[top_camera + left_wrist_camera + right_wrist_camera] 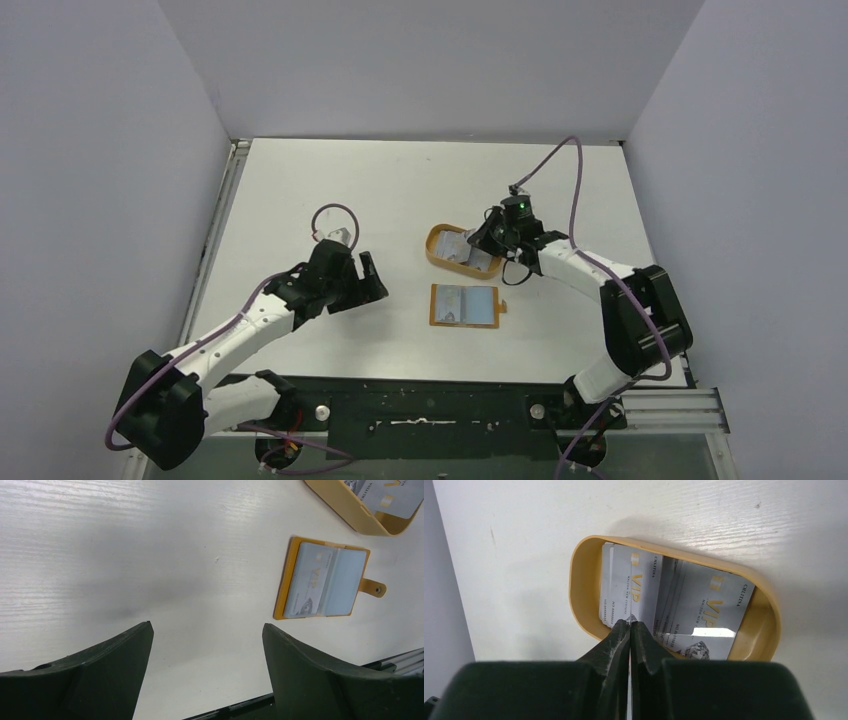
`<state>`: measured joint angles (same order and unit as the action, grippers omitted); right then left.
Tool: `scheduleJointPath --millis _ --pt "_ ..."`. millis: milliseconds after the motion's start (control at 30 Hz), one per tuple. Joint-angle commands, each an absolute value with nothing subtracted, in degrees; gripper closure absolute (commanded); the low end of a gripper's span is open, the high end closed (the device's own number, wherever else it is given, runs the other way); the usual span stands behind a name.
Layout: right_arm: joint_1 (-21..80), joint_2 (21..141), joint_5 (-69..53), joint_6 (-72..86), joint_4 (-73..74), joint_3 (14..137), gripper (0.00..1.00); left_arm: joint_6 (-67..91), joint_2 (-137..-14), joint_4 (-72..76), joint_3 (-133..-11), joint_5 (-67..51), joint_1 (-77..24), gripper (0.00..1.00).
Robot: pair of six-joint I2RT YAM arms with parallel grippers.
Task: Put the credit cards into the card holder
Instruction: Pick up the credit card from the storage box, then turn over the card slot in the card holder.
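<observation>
The orange-brown card holder point(465, 305) lies open and flat on the table, with a pale card visible in its left clear pocket point(306, 582). Several pale grey VIP credit cards point(709, 605) lie in an oval tan tray point(574, 580). My right gripper point(630, 622) is over the tray's far rim. Its jaws are shut on one credit card point(631, 595), which stands edge-on as a thin line between the fingers. My left gripper point(207, 630) is open and empty, hovering over bare table to the left of the holder.
The tan tray point(432, 247) sits just behind the holder, slightly to its left. The holder's snap tab point(374, 587) points right. White walls enclose the table on three sides. The black base rail point(420, 405) runs along the near edge.
</observation>
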<state>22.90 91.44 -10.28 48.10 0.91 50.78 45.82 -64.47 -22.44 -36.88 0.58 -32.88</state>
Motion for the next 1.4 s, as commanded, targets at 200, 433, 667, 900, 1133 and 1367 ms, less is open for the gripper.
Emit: scheduleJointPath --millis 200,433,667,900,1133,1367 --pt "22.3 86.3 -12.1 55.7 8.1 55.0 1.0 45.9 -62.5 -19.7 -37.9 0.3 -32.5 0.22" --pt "18.6 81.4 -20.4 63.4 22.2 61.1 1.0 45.7 -60.8 -22.5 -40.0 2.1 -32.5 0.22" --pt "11.9 73.0 -38.6 70.0 24.7 59.1 1.0 45.3 -58.5 -23.0 -41.4 3.1 -32.3 0.21" --pt "12.6 66.5 -44.9 70.9 24.3 56.9 1.0 44.4 -60.1 -26.5 -46.0 4.1 -32.1 0.03" --pt "19.9 62.2 -17.3 41.6 43.0 65.7 1.0 47.6 -55.0 -15.0 -39.8 -6.0 -27.6 0.03" --pt "25.4 55.8 -8.7 30.0 43.1 53.5 1.0 41.5 -61.9 -12.2 -43.5 -8.7 -36.8 0.1"
